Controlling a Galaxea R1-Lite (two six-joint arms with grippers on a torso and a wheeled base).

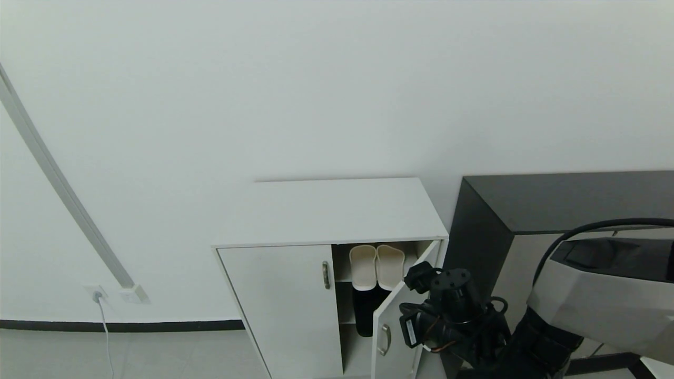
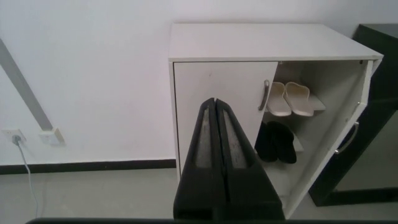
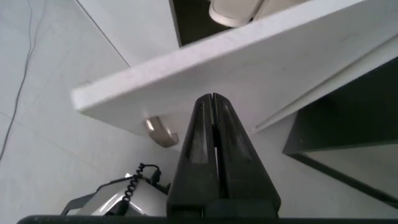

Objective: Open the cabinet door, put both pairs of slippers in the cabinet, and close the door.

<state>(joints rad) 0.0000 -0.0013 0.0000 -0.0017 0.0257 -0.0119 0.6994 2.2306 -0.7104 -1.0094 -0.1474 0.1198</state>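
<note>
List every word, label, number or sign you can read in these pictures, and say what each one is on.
No text can be read anywhere.
Cabinet: plain white, no print.
Cream slippers and black slippers: no marking visible.
Wall socket: no marking can be made out.
Sticker on the right arm's wrist: too small to read.

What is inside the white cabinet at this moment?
A cream pair of slippers lies on the upper shelf, a black pair below it. The closed left door covers the rest of the inside.
</note>
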